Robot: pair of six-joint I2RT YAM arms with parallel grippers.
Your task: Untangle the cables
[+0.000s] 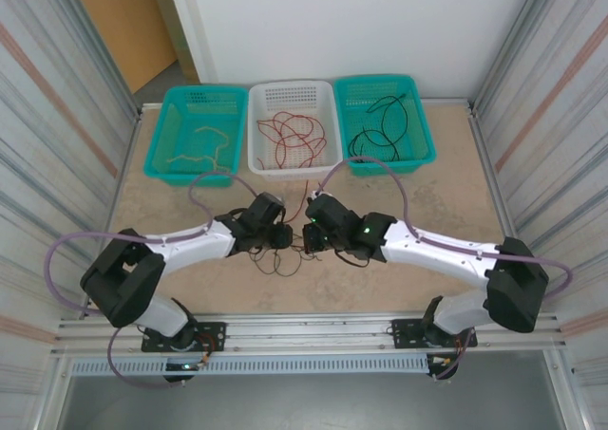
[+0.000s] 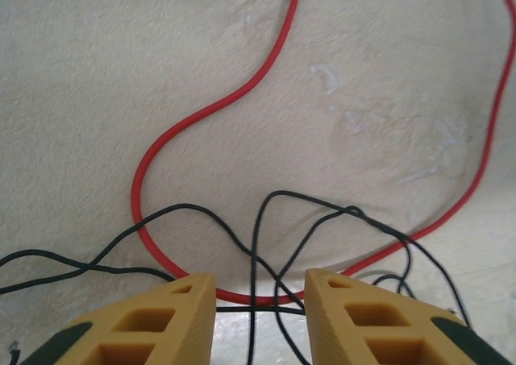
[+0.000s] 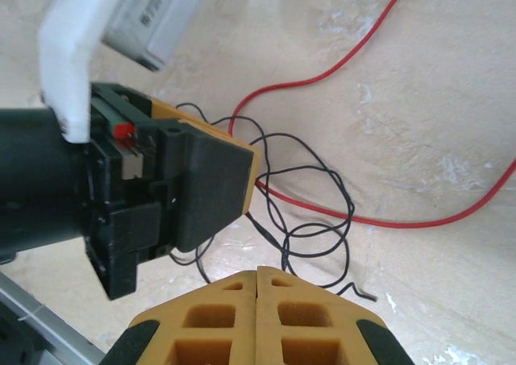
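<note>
White basket [image 1: 294,172] beyond tangled cables [image 1: 283,254]

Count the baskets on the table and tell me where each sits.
3, in a row along the far edge: the left teal basket, the white basket in the middle, the right teal basket. None seems hidden.

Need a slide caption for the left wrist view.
Left gripper, jaws apart, straddles tangled black cables crossing a red cable on the table.

A mottled beige desk [image 1: 456,197] lies between corrugated metal side walls [image 1: 52,98]; a white wall [image 1: 380,22] and a wooden door [image 1: 114,22] stand far.
</note>
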